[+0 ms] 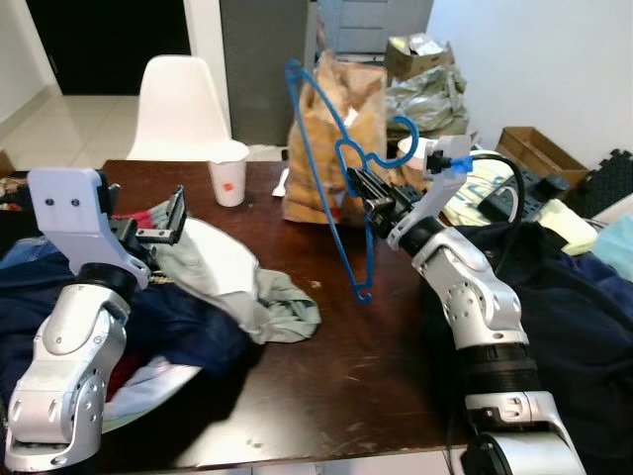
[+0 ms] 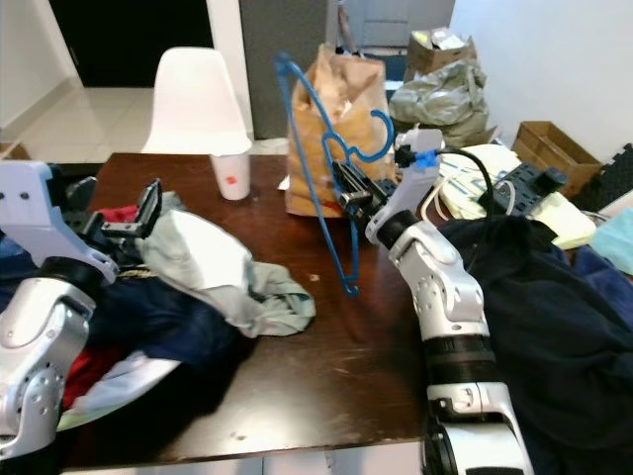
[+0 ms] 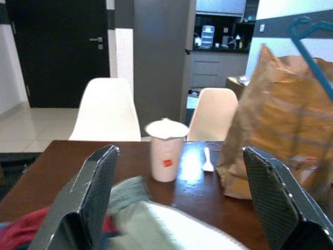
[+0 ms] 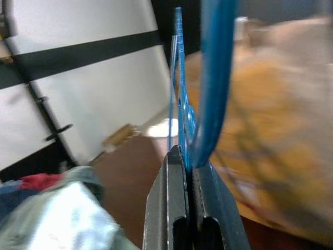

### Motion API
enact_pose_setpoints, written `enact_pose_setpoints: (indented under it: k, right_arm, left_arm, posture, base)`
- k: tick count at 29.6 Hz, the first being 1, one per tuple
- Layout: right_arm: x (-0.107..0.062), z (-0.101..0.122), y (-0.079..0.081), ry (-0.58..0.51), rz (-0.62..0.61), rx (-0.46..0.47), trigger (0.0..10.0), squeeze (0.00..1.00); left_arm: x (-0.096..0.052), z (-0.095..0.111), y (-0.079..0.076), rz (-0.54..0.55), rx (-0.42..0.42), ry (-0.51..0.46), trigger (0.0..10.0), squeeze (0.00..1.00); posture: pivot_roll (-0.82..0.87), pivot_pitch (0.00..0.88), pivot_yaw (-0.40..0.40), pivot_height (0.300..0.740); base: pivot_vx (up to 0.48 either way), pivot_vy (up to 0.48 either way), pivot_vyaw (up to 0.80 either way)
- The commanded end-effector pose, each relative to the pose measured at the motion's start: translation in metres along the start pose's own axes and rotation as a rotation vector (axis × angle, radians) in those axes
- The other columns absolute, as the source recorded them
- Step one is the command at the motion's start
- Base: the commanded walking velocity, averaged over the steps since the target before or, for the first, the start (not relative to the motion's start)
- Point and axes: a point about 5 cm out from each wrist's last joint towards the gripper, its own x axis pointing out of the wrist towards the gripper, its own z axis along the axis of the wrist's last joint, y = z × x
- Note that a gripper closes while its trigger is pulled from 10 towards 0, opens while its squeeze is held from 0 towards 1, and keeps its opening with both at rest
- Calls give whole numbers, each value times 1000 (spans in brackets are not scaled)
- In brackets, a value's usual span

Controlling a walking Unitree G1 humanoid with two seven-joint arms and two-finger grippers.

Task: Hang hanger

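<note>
Our head stereo pair looks forward and down over dark table (image 1: 326, 396); both eyes share paper bag (image 1: 331, 139), white cup (image 2: 229, 176), blue hanger (image 1: 341, 188). Left wrist cam sits low, faces across table at cup, bag, chairs. Right wrist cam super close on hanger, background blurry.
</note>
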Motion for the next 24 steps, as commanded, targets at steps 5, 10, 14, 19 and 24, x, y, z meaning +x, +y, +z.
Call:
enact_pose_setpoints:
  k: [5, 10, 14, 19, 24]
  right_arm:
    - [0, 2, 2, 20, 27, -49, 10000, 0]
    - [0, 2, 3, 26, 41, -59, 10000, 0]
    - [0, 2, 5, 28, 61, -67, 10000, 0]
    - [0, 5, 6, 10, 67, -65, 10000, 0]
    - [0, 14, 5, -51, 65, -51, 10000, 0]
  left_arm:
    - [-2, -8, 25, 169, 47, 62, 10000, 0]
    - [-5, -16, 41, 301, 52, 110, 10000, 0]
    - [-10, -34, 56, 415, -15, 200, 10000, 0]
    - [-9, -46, 57, 411, -47, 249, 10000, 0]
    - [4, -54, 42, 293, -92, 265, 10000, 0]
  posture:
    - [-10, 50, 1, 740]
    - [-10, 51, -3, 740]
    - [-13, 49, -4, 740]
    - [-17, 48, -5, 740]
    - [-29, 46, -4, 740]
  base:
    - [0, 0, 0]
    - [0, 0, 0]
    - [0, 0, 0]
    - [0, 0, 0]
    - [0, 0, 0]
